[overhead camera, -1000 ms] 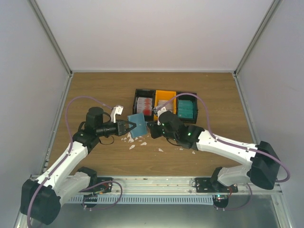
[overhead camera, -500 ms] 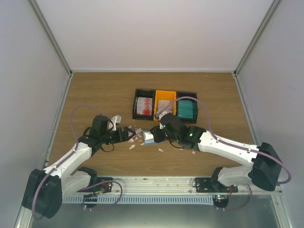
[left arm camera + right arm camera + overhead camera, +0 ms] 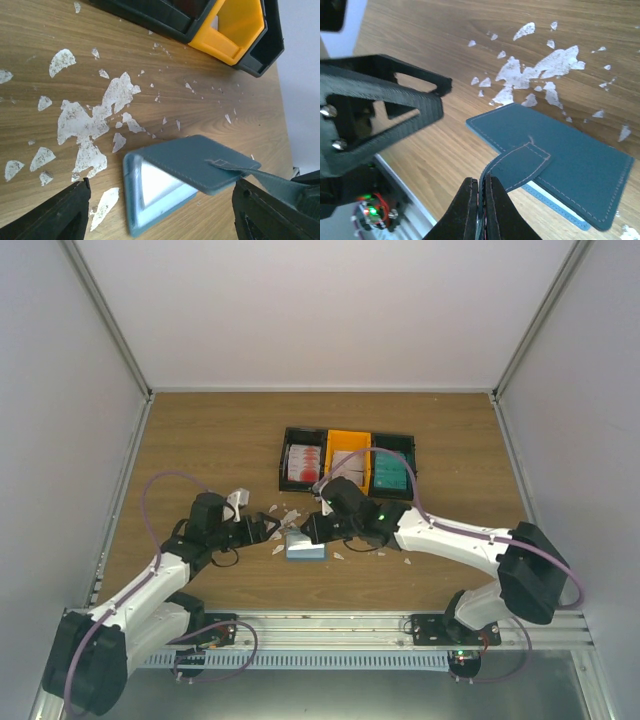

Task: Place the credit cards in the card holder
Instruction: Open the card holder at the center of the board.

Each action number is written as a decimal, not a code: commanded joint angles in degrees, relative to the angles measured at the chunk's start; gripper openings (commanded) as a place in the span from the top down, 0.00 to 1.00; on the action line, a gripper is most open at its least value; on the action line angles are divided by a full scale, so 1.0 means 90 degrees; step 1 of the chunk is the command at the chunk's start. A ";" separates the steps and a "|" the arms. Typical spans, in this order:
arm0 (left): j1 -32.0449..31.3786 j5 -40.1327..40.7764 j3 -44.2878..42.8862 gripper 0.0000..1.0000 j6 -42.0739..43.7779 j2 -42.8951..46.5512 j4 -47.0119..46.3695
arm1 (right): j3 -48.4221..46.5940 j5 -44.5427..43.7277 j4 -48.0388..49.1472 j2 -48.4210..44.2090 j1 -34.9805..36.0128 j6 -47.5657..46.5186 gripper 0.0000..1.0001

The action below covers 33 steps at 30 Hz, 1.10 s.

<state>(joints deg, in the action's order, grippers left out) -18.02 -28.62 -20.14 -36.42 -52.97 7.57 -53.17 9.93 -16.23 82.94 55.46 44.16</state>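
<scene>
My right gripper (image 3: 481,189) is pinched tight on the stitched strap tab (image 3: 520,159) of the small, flat blue-teal folding card holder (image 3: 305,550). The holder lies on the wood-grain surface (image 3: 200,440) between my two arms, among flaky white scraps (image 3: 95,120). The strap holds the top cover slightly raised, so the holder gapes toward my left gripper (image 3: 271,530). That gripper stands empty with its jaws spread wide, just beside the open edge, and the pale lining shows from its side. From overhead, the holder's longer side runs left to right, just on the near side of my right gripper. The thin plastic credit cards (image 3: 303,462), red-and-white in one compartment and teal-green (image 3: 392,472) in another, sit in the black and orange plastic bins (image 3: 347,448) farther out, beyond both wrists. As I judge it, the left gripper is the one free to fetch a card. It faces the mouth it would have to feed, and the red-and-white stack lies nearer to it.
</scene>
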 commanded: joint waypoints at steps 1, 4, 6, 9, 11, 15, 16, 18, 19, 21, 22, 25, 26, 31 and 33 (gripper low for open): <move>-0.0038 -0.0031 0.0241 0.23 -0.0103 0.0124 -0.0516 | -0.0186 0.0461 0.0320 -0.0060 -0.0278 0.0760 1.00; -0.0039 -0.0109 0.0305 0.27 -0.0119 0.0121 -0.0613 | 0.0016 0.0837 0.0509 -0.0052 -0.0580 0.1188 1.00; -0.0048 -0.0144 0.0352 0.29 -0.0138 0.0108 -0.0716 | 0.0171 0.0978 0.0618 -0.0002 -0.0761 0.1411 0.99; -0.0075 -0.0284 0.0436 0.32 -0.0176 0.0043 -0.0828 | 0.0262 0.1001 0.0558 0.0163 -0.1059 0.1328 0.99; -0.0108 -0.0429 0.0469 0.34 -0.0176 -0.0041 -0.1069 | 0.0300 0.0823 0.0470 0.0287 -0.1234 0.1087 0.99; -0.0216 -0.0689 0.0428 0.35 -0.0070 -0.0255 -0.1170 | 0.0350 0.0302 0.0204 0.0495 -0.1427 0.0632 0.97; -0.0257 -0.0730 0.0409 0.34 -0.0047 -0.0302 -0.1189 | 0.0364 0.0178 0.0115 0.0541 -0.1463 0.0539 0.97; -0.0343 -0.0776 0.0362 0.35 -0.0026 -0.0410 -0.1240 | 0.0447 0.0022 -0.0025 0.0566 -0.1545 0.0405 0.97; -0.0407 -0.0787 0.0347 0.35 -0.0017 -0.0445 -0.1271 | 0.0491 -0.0060 -0.0043 0.0537 -0.1557 0.0360 0.97; -0.0529 -0.0792 0.0318 0.35 -0.0057 -0.0530 -0.1384 | 0.0606 -0.0263 -0.0151 0.0436 -0.1558 0.0315 0.97; -0.0608 -0.0792 0.0299 0.35 -0.0090 -0.0580 -0.1446 | 0.0656 -0.0375 -0.0218 0.0379 -0.1557 0.0297 0.97; -0.0818 -0.0810 0.0210 0.38 -0.0173 -0.0730 -0.1644 | 0.0824 -0.0447 -0.0333 0.0225 -0.1556 0.0240 0.97; -0.0883 -0.0787 0.0178 0.40 -0.0206 -0.0749 -0.1672 | 0.0879 -0.0399 -0.0313 0.0163 -0.1555 0.0207 0.97; -0.1176 -0.0483 0.0047 0.46 -0.0351 -0.0341 -0.1755 | 0.1044 -0.0095 -0.0334 -0.0204 -0.1428 0.0055 0.98; -0.1226 -0.0416 -0.0001 0.46 -0.0399 -0.0135 -0.1759 | 0.0986 -0.0030 -0.0346 -0.0330 -0.1365 0.0006 0.98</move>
<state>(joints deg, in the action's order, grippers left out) -27.90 -34.24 -17.87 -39.24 -57.71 -3.77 -44.01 8.84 -19.07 83.02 42.19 46.24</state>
